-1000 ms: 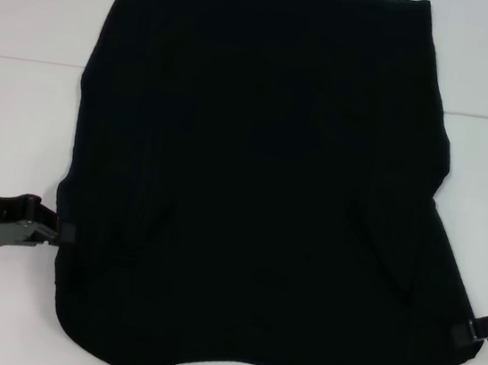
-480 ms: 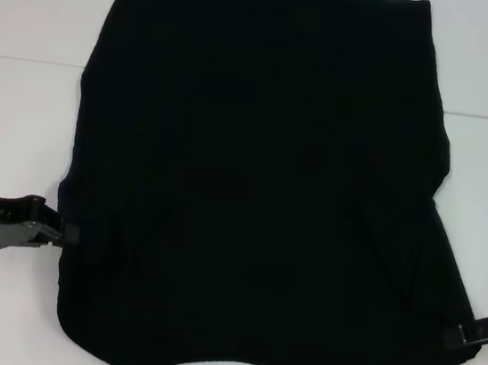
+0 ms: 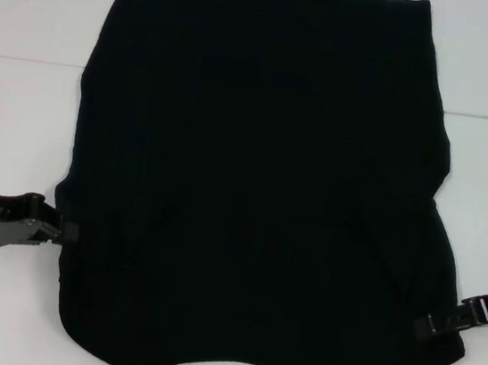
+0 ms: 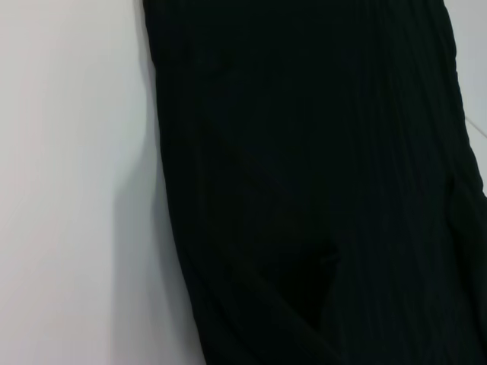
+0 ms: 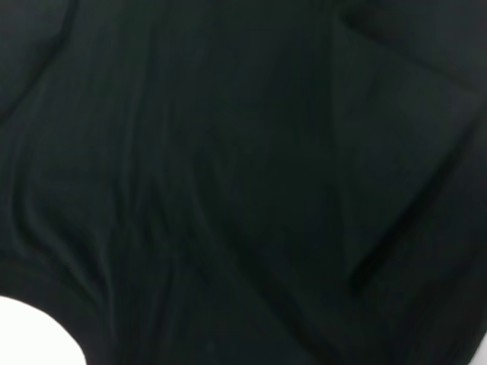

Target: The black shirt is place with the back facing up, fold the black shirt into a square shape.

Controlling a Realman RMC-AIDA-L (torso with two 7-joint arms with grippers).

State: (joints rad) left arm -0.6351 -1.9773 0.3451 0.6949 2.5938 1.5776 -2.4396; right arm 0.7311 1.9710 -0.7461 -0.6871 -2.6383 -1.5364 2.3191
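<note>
Pincers [image 3: 66, 233] [image 3: 430, 325] at black shirt [image 3: 254, 175] edges, grip unclear; wrist views mostly fabric.

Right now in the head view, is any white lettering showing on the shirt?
No. The black shirt lies spread on the white table as plain black fabric, with no lettering visible anywhere on it.

Left arm enters low from the left edge, lying nearly level; its left gripper [image 3: 65, 233] points inward toward the centre; right arm enters low from the right edge (tilted slightly, tip lower); its right gripper [image 3: 430, 326] points inward, reaching less far in than its counterpart.
</note>
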